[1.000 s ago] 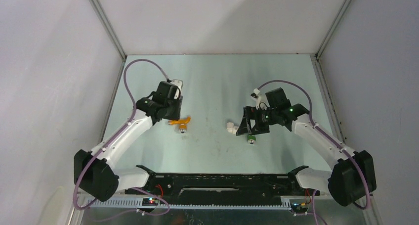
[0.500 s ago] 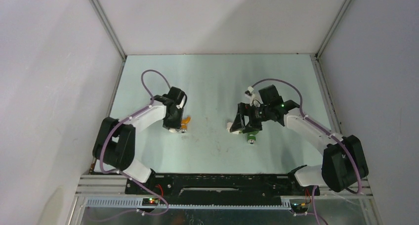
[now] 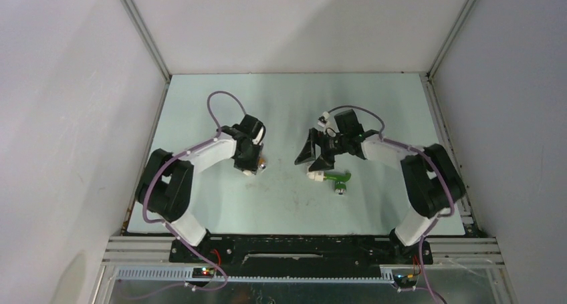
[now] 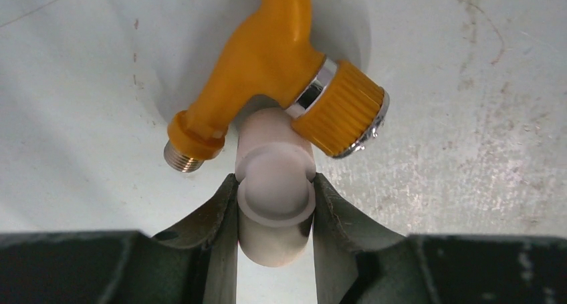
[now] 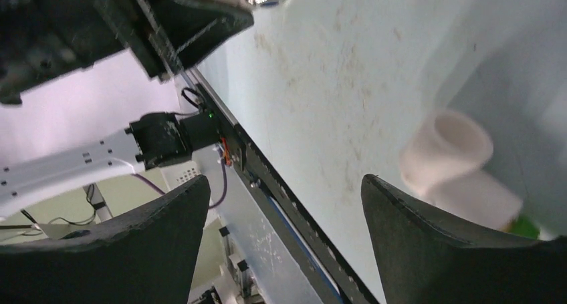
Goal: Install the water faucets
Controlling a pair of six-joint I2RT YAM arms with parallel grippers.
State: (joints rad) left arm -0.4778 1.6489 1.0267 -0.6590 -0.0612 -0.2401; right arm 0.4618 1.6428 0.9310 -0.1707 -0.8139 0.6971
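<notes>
So the left gripper (image 4: 274, 184) has its jaws pinched narrow on a white elbow (image 4: 275, 204), and the elbow's end is butted up against the orange faucet (image 4: 264, 57), which lies on the table (image 3: 287, 210) a bit left of the middle, roughly halfway between the far and near edges. The catch is that the elbow meets the faucet body between the thread (image 4: 182, 158) and the knob (image 4: 341, 110). The thread itself is off to one side and isn't in anything yet.

My worry is that any more pushing just shoves the faucet across the table or spins it, since nothing's holding it down. The elbow mouth would have to line up with that thread first, and a crooked start could cross-thread or pop out.

The right gripper (image 5: 284, 184) is spread wide, holding nothing, and hangs by the other elbow (image 5: 446, 150). The green faucet (image 3: 338, 178) lies right up against that elbow, just right of the table's middle. I can't tell if those two are joined. With them that close, closing down could catch both or flick one away, and with the arms this near each other, a bump isn't out of the question.
</notes>
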